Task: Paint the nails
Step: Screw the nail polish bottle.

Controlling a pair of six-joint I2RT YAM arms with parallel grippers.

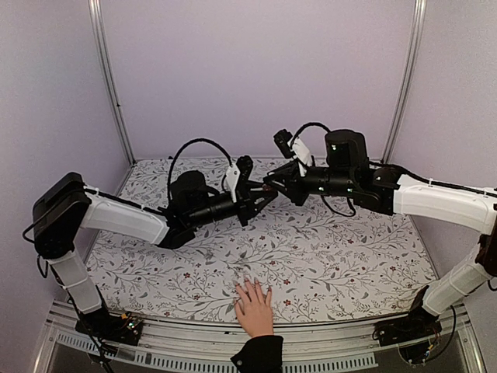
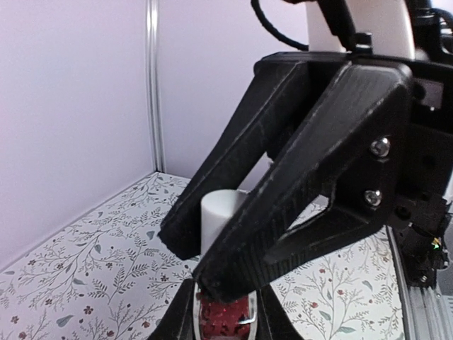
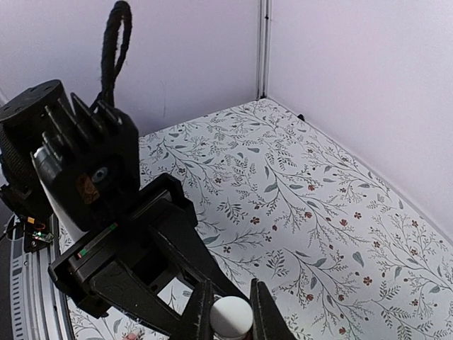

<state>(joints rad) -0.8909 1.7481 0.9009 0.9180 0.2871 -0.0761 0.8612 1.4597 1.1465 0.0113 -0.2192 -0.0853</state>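
Left fingers (image 2: 170, 326) clamped narrow on a small dark-red bottle (image 2: 225, 319), held up above the worktop (image 1: 342, 256) near its middle. Right fingers (image 3: 200, 315) pinched tight on the bottle's white cap (image 3: 231, 315), one finger each side. The two arms meet tip to tip over the centre of the worktop, left arm reaching in from the left, right arm from the right. Cap sits on top of the bottle in the left wrist view; cannot tell if it is screwed on or loose. No brush visible.

Hand (image 1: 254, 309) lies flat, palm down, at the near edge of the worktop between the two arm bases, fingers spread a little and pointing to the back wall. Black sleeve cuff (image 1: 260, 353) over the front rail. Nails (image 1: 250, 282) are at the fingertips, too small to make out colour or coating. Hand is well apart from the bottle and from both sets of fingers, nearer the camera than them. Worktop has a floral-print cover, pale lilac walls around.
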